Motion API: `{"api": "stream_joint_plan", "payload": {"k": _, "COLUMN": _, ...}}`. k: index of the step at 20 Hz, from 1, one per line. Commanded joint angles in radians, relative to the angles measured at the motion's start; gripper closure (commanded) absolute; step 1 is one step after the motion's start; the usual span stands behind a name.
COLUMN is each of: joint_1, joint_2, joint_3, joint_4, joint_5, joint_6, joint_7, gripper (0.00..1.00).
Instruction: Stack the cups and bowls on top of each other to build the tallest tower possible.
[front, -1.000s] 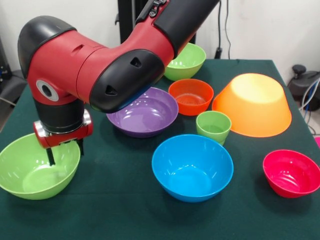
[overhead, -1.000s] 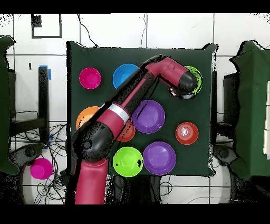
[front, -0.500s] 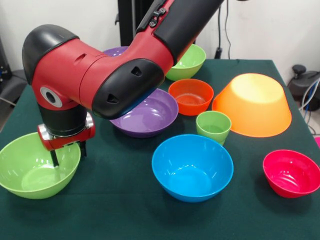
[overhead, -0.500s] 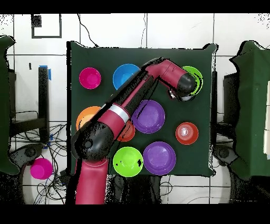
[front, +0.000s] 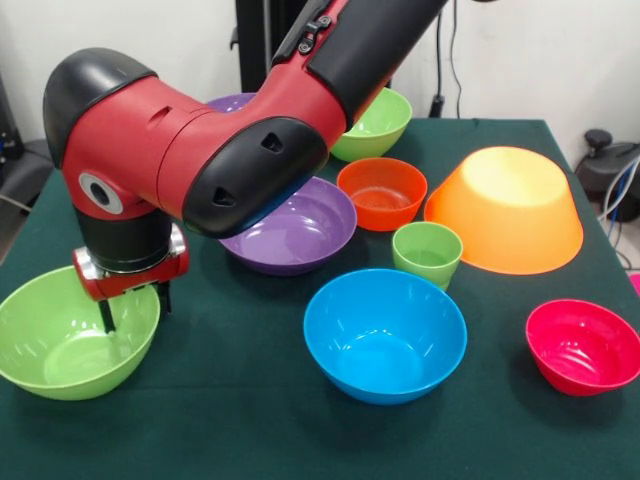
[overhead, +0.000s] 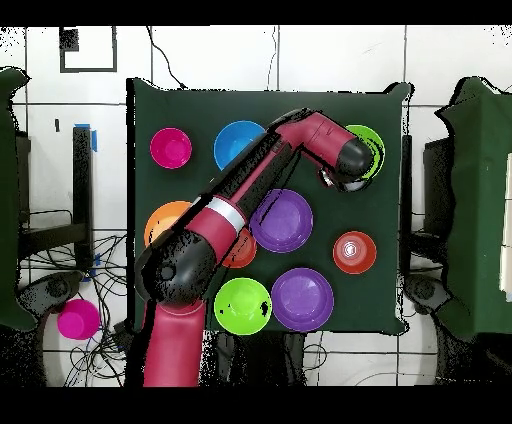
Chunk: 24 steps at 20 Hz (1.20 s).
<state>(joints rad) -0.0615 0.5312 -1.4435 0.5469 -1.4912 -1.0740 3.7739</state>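
My gripper (front: 133, 306) hangs over the near-left light-green bowl (front: 60, 345). One finger (front: 104, 314) is inside the bowl and the other is outside, so the jaws stand apart astride the rim. In the overhead view the gripper (overhead: 329, 177) is at this bowl (overhead: 371, 143). The light-green cup (front: 427, 253) stands upright mid-table. Around it are a blue bowl (front: 385, 335), a purple bowl (front: 290, 228), an orange-red bowl (front: 382, 192), the upside-down orange-yellow bowl (front: 505, 208) and a pink-red bowl (front: 585, 346).
A second green bowl (front: 377, 122) and a second purple bowl (front: 230, 102) sit at the far side, partly behind the arm. The overhead view shows another small orange-red bowl (overhead: 353, 251). My arm (overhead: 235, 215) crosses the table diagonally. A pink object (overhead: 76, 318) lies on the floor.
The arm and gripper shifted slightly down and to the right in the front view, then settled. The fingers stay astride the green bowl's rim. No bowl or cup has visibly moved.
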Motion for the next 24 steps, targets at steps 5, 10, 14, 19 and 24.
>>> {"api": "stream_joint_plan", "payload": {"k": 5, "joint_1": -0.049, "joint_2": 0.017, "joint_3": 0.050, "joint_4": -0.137, "joint_5": 0.029, "joint_6": -0.018, "joint_7": 0.135, "gripper": 0.00}}
{"api": "stream_joint_plan", "payload": {"k": 10, "joint_1": -0.051, "joint_2": 0.015, "joint_3": 0.031, "joint_4": -0.127, "joint_5": 0.028, "joint_6": -0.038, "joint_7": 0.168, "gripper": 0.00}}
{"api": "stream_joint_plan", "payload": {"k": 14, "joint_1": -0.039, "joint_2": 0.008, "joint_3": 0.028, "joint_4": -0.101, "joint_5": 0.035, "joint_6": -0.037, "joint_7": 0.161, "gripper": 0.00}}
{"api": "stream_joint_plan", "payload": {"k": 19, "joint_1": -0.035, "joint_2": -0.003, "joint_3": 0.039, "joint_4": -0.094, "joint_5": 0.058, "joint_6": -0.023, "joint_7": 0.166, "gripper": 0.00}}
{"api": "stream_joint_plan", "payload": {"k": 24, "joint_1": -0.028, "joint_2": 0.000, "joint_3": 0.046, "joint_4": -0.071, "joint_5": 0.065, "joint_6": -0.026, "joint_7": 0.182, "gripper": 0.00}}
